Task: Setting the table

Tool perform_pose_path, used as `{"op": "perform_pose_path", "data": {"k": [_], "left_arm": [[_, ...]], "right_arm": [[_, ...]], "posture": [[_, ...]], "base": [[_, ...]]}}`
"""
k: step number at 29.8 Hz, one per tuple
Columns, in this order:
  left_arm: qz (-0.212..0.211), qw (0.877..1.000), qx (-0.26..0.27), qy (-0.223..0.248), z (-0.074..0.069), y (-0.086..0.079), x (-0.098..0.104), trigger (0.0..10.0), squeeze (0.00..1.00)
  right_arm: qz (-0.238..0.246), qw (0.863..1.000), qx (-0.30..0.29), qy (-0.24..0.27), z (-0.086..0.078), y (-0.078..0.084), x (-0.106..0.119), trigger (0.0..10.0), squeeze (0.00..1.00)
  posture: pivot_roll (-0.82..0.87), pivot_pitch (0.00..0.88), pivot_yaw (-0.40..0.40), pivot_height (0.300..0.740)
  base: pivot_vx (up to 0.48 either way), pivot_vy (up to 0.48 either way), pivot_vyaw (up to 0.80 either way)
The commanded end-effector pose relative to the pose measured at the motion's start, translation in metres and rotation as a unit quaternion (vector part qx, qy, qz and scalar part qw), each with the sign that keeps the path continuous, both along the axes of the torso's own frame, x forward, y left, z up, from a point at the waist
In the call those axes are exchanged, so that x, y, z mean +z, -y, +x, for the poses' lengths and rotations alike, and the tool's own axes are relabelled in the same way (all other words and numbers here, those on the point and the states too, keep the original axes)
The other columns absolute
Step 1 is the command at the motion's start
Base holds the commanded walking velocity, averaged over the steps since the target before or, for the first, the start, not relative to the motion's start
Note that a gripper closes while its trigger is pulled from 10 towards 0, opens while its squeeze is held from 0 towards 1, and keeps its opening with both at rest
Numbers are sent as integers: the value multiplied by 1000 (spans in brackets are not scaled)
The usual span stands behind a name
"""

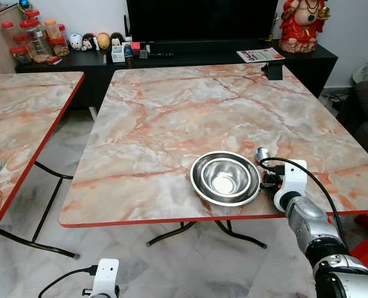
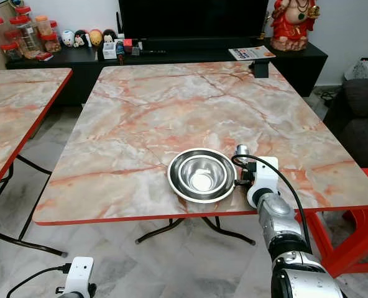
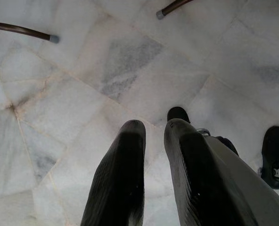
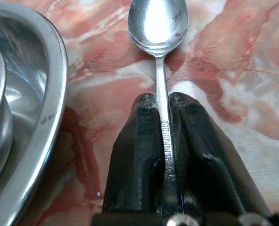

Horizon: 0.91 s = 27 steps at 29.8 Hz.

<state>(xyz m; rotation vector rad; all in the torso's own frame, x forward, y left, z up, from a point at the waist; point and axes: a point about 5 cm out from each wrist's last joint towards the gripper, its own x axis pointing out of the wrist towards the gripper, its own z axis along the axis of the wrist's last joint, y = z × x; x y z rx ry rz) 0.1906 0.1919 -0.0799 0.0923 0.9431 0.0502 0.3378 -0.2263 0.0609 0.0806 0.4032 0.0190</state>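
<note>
Spoon (image 4: pixel 159 28) sits pinched by its handle in the right gripper (image 4: pixel 162 101), low over the table (image 1: pixel 171 118) just right of the bowl (image 1: pixel 225 177) (left gripper (image 3: pixel 151 129) nearly closed, idle).

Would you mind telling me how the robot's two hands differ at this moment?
The right hand is shut on a spoon at table height beside the steel plate; the left hand holds nothing and hangs well above the marble floor. Both have two long black fingers.
</note>
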Motion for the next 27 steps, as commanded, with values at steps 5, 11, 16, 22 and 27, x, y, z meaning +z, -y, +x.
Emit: {"op": "perform_pose_path", "data": {"k": [5, 11, 16, 22, 27], "left_arm": [[5, 1000, -4, -9, -3, -4, -1, 10000, 0], [6, 1000, -5, -8, -2, -5, 0, 10000, 0], [6, 1000, -6, -8, -1, -5, 0, 10000, 0], [5, 1000, -9, -6, 1, -4, 1, 10000, 0], [5, 1000, -9, -6, 1, -4, 1, 10000, 0]], "right_arm": [[1, 1000, 7, -2, 1, -4, 0, 10000, 1000], [0, 1000, 11, -4, 2, -7, -1, 10000, 1000], [-8, 1000, 12, -4, 2, -7, -1, 10000, 0], [-10, 1000, 2, 8, 4, -6, 2, 10000, 0], [-10, 1000, 0, 22, 6, -6, 7, 10000, 0]], "posture": [[-94, 0, 30, 740], [-92, 0, 31, 740], [-95, 0, 33, 740], [-95, 0, 34, 740], [-96, 0, 36, 740]], "base": [[0, 0, 0], [0, 0, 0], [0, 0, 0], [0, 0, 0], [0, 0, 0]]}}
